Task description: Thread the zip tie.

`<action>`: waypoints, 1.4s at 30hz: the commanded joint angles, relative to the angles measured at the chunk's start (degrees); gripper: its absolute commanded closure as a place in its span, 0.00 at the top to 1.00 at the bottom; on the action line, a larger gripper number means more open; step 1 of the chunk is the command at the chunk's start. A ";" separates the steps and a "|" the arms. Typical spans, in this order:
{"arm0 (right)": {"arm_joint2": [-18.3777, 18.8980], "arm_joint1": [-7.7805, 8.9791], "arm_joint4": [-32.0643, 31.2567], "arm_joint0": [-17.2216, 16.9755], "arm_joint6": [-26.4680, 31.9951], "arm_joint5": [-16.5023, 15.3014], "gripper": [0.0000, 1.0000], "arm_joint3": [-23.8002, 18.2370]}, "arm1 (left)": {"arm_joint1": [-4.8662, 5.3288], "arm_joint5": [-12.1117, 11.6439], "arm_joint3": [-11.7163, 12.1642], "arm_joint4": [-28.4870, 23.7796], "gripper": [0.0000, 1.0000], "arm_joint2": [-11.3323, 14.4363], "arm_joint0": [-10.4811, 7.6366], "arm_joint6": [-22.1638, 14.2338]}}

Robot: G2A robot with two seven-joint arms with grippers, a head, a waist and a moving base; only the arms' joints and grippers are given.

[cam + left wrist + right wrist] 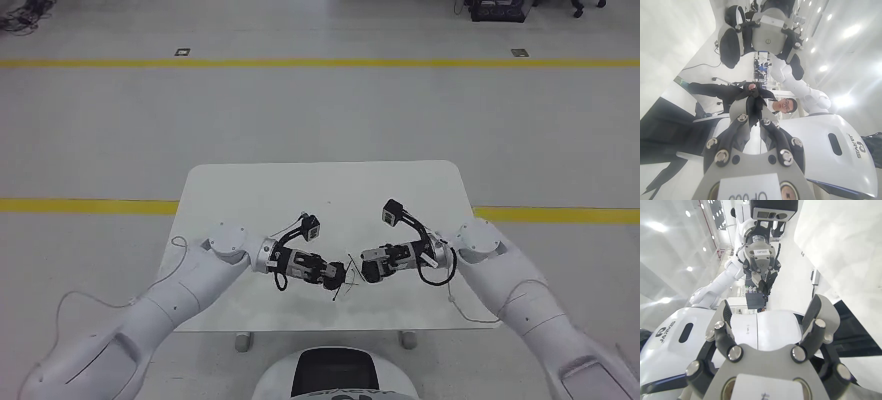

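well, the zip tie hangs above the table's near edge, about midway along that edge. it is a thin dark strap held off the tabletop, one end slanting down toward the table's near rim. a pale loose strand curls just beside it, over the same bit of the table.

the left gripper is over the near half of the table. its dark fingers are pressed together and pinch the zip tie at their tips. the right wrist view also shows this gripper, its fingers closed to a point.

the right gripper faces it from the other side at the same height above the table's near edge, close to the strap. its two pads are spread wide and hold nothing. the left wrist view shows it with its fingers far apart.

beyond the table's far edge a yellow floor line crosses the pale floor. a second yellow line runs out from both sides of the table.
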 commanded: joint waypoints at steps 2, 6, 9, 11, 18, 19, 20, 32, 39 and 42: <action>-0.73 -0.56 2.64 0.23 0.26 -0.92 0.99 2.24 | 0.22 0.40 -0.89 0.47 0.00 -0.36 0.48 0.65; -2.47 -1.25 4.47 1.09 0.26 -1.22 0.71 4.41 | 0.32 0.81 -1.33 1.85 0.00 -0.41 0.78 1.72; -3.57 -1.68 5.09 2.04 0.26 -1.39 0.50 6.37 | 0.31 1.03 -1.65 2.58 0.00 -0.37 0.87 2.12; -4.31 -2.01 5.58 2.57 0.26 -1.64 0.48 7.31 | 0.29 1.09 -1.79 2.86 0.00 -0.35 0.92 2.10; -6.34 -2.96 6.89 4.14 0.26 -2.35 0.39 9.94 | 0.25 1.41 -1.97 4.65 0.00 -0.22 1.00 3.14; -6.63 -3.07 7.06 4.27 0.26 -2.28 0.38 10.13 | 0.24 1.51 -2.00 4.85 0.00 -0.20 1.00 3.29; -6.93 -3.19 7.19 4.50 0.26 -2.30 0.37 10.43 | 0.22 1.65 -2.03 5.07 0.00 -0.18 0.98 3.42; -9.00 -3.71 8.45 5.80 0.26 -2.78 0.22 12.70 | 0.12 1.96 -2.22 5.97 0.00 -0.32 1.02 4.16; -9.70 -3.81 8.89 6.15 0.26 -3.05 0.14 13.26 | 0.06 2.08 -2.21 6.32 0.00 -0.38 1.06 4.29; -10.00 -3.83 9.01 6.26 0.26 -3.11 0.13 13.42 | 0.01 2.11 -2.26 6.47 0.00 -0.34 1.11 4.31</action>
